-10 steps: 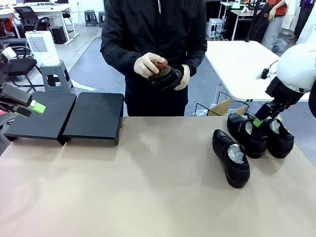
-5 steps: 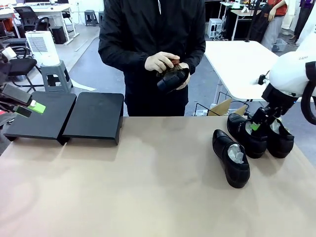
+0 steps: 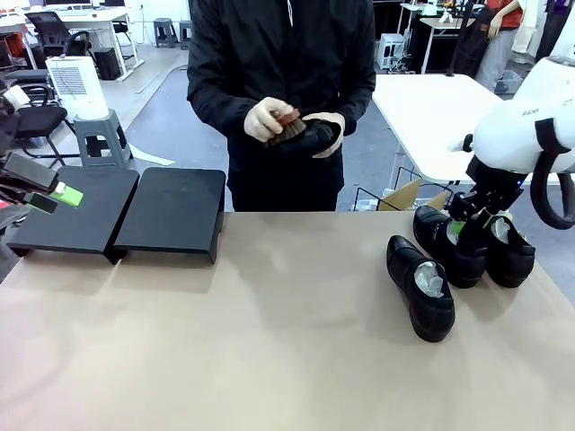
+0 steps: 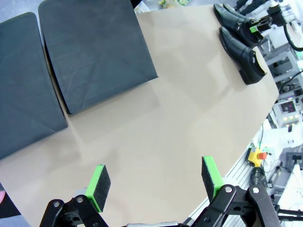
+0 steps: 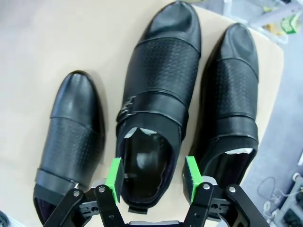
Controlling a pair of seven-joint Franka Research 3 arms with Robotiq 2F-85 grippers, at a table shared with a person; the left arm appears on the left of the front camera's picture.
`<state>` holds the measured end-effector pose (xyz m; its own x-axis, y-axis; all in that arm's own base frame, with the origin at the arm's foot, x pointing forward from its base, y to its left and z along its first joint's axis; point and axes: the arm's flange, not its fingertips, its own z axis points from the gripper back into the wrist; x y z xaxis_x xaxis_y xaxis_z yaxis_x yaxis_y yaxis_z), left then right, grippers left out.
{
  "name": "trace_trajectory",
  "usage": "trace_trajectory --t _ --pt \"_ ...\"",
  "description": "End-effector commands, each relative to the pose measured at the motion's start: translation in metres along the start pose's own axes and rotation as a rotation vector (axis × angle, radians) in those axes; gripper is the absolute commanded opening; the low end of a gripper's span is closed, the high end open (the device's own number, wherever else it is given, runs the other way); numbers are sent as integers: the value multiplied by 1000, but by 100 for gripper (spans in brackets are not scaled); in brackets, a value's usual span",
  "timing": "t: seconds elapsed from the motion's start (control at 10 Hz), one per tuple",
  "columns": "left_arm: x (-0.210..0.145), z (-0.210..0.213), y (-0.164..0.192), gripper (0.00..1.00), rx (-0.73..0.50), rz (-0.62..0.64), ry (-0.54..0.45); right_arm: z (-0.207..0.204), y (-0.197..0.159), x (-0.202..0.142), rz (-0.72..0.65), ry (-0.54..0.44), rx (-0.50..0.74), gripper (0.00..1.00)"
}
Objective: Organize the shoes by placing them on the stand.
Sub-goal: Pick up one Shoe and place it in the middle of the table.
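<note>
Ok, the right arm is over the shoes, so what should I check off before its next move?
1. Right claw open, straddling the heel of the middle glossy black leather shoe: ok.
2. Green pads touching that shoe: cannot tell.
3. Room beside it: not ok, neighbouring shoes crowd both sides.
4. Low black flat-topped stand ready for shoes: ok.
5. Left claw open, holding nothing: ok.
6. Fourth shoe on the table: not ok, in the person's hands.

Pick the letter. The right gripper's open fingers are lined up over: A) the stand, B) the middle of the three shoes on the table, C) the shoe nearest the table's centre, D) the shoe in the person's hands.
B: in the right wrist view the open right gripper has its green pads on either side of the heel opening of the middle shoe.
</note>
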<state>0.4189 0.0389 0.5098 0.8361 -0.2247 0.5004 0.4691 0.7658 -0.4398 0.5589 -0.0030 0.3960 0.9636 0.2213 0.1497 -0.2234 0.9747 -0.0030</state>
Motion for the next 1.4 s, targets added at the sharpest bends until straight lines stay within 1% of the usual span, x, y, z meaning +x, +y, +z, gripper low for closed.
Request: trace_trajectory --t 0.0,0.2,0.6,0.8,1.1,1.3 --pt "0 1 1 100 -12 -10 -3 -2 -5 7 -60 28 -60 68" --pt "0 1 1 100 -12 -10 -3 -10 -7 7 -81 52 -25 68" --pt "0 1 1 100 -12 -10 -3 -28 -7 7 -88 98 -25 68" --pt "0 1 1 100 -12 -10 -3 -36 -5 7 -94 109 -23 68" --pt "0 1 1 100 -12 -10 -3 -46 -4 9 -100 104 -69 68" --pt "0 1 1 100 -12 -10 -3 -52 -5 9 -111 104 -63 68"
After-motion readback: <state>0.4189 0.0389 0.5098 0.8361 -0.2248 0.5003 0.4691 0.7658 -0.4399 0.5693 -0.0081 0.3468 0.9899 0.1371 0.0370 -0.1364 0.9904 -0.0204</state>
